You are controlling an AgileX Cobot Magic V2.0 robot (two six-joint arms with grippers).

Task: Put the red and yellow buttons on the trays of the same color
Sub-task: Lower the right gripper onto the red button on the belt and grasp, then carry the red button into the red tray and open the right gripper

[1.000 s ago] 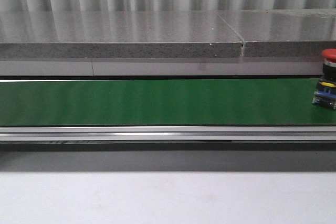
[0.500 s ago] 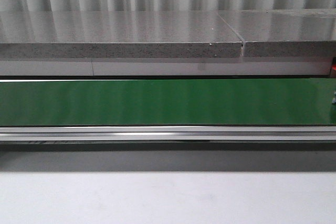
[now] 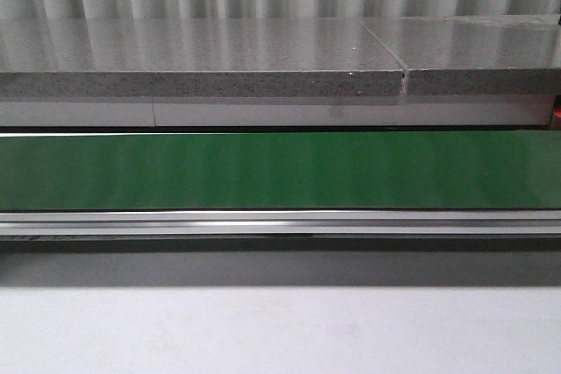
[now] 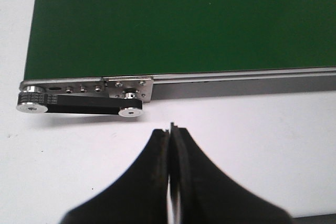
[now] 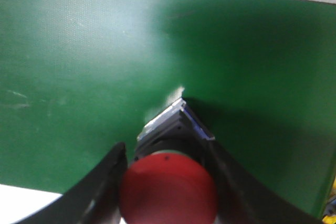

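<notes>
A red button [image 5: 168, 190] with a wide round cap and a grey-blue base sits between the fingers of my right gripper [image 5: 169, 184], which is shut on it just above the green belt [image 5: 79, 66]. In the front view only a red sliver [image 3: 557, 114] shows at the far right edge. My left gripper [image 4: 170, 129] is shut with nothing in it, above the white table [image 4: 262, 129] beside the belt's end roller [image 4: 79, 103]. The trays are out of view. A yellow sliver [image 5: 332, 203] at the frame edge is too small to identify.
The green conveyor belt [image 3: 263, 168] runs across the front view with a metal rail [image 3: 263, 221] along its near side. A grey stone ledge [image 3: 202, 59] lies behind it. White table [image 3: 263, 330] lies in front.
The red button stood at the front view's right edge a second ago. It has since left that view to the right; only a red sliver remains there.
</notes>
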